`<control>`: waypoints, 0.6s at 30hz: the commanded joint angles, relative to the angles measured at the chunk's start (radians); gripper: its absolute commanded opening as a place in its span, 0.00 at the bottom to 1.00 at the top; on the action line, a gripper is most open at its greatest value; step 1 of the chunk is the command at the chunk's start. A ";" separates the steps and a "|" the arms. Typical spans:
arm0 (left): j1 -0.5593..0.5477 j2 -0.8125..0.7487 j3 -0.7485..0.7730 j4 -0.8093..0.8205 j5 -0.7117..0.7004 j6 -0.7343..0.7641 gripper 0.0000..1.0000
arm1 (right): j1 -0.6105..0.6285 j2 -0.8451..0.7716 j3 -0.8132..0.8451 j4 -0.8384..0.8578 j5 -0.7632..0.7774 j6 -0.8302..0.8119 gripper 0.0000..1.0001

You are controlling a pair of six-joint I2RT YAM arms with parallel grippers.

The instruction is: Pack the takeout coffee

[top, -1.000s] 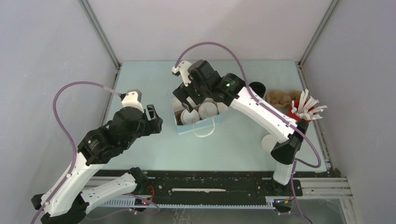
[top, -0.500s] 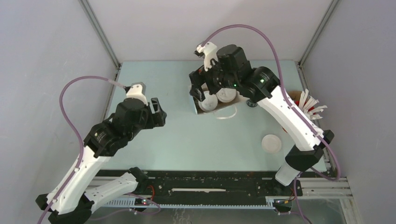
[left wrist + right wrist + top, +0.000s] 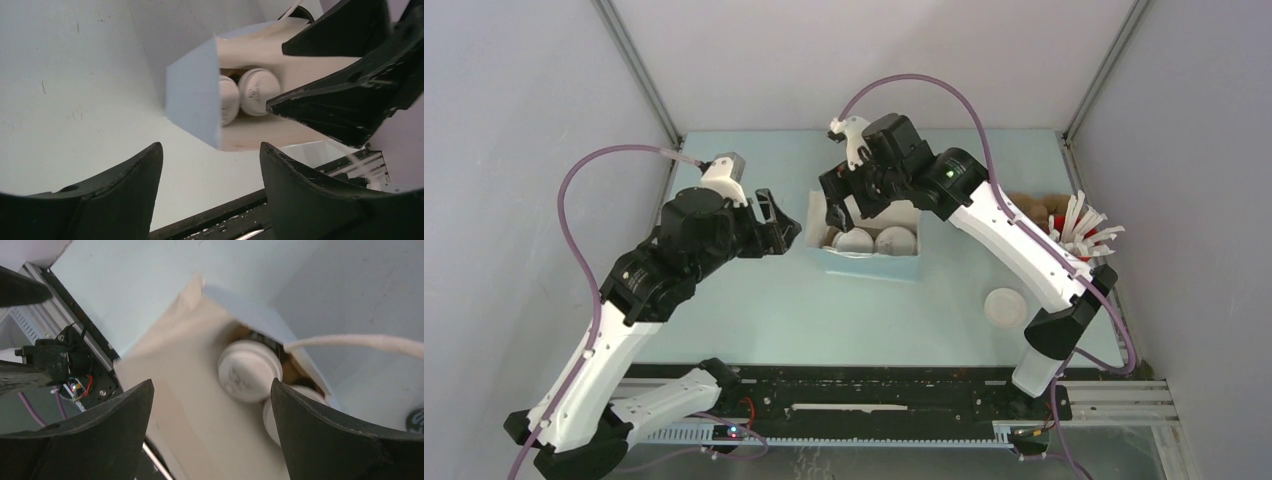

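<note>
Squaring up the bag (image 3: 894, 262) looks like the step in hand: it stands mouth-up at the middle-far part of the table (image 3: 754, 300), with two lidded cups (image 3: 854, 241) already side by side inside. Right gripper (image 3: 211, 390) hangs over the bag's far-left corner, claw spread wide, nothing pinched. From the overhead view I can't tell if a finger touches the rim, probably just beside it. Left gripper (image 3: 211, 150) sits near the bag's left wall, apart from it, claw also spread and empty. My read is that loading is mostly done, with the extras and handles left. A loose lid (image 3: 1006, 307) lies on the near right, well apart from the bag, and a red holder of white sticks (image 3: 1079, 238) sits at the right edge. Next move needs one claw to pin a bag wall while the other works, because the paper will buckle and slide if pushed one-sided. Materials: the bag is thin matte paper, pale blue outside and beige inside, with crisp box folds and a white cord handle (image 3: 350, 341) that is limp and easy to snag. The cup lids are round white plastic, smooth, with a raised rim. The table is smooth and pale, low grip.
</note>
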 commanded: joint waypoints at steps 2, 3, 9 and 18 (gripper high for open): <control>0.012 -0.035 -0.002 0.023 0.003 -0.025 0.74 | 0.008 -0.075 -0.066 0.035 -0.062 0.080 0.95; 0.012 -0.041 -0.009 0.024 -0.002 -0.030 0.74 | 0.008 -0.081 -0.081 0.040 -0.073 0.093 0.95; 0.021 -0.037 -0.019 0.011 -0.003 -0.040 0.73 | 0.005 -0.080 -0.131 0.090 -0.124 0.156 0.95; 0.033 -0.002 0.026 -0.013 -0.002 -0.024 0.73 | -0.087 -0.018 -0.073 0.111 -0.132 0.256 0.96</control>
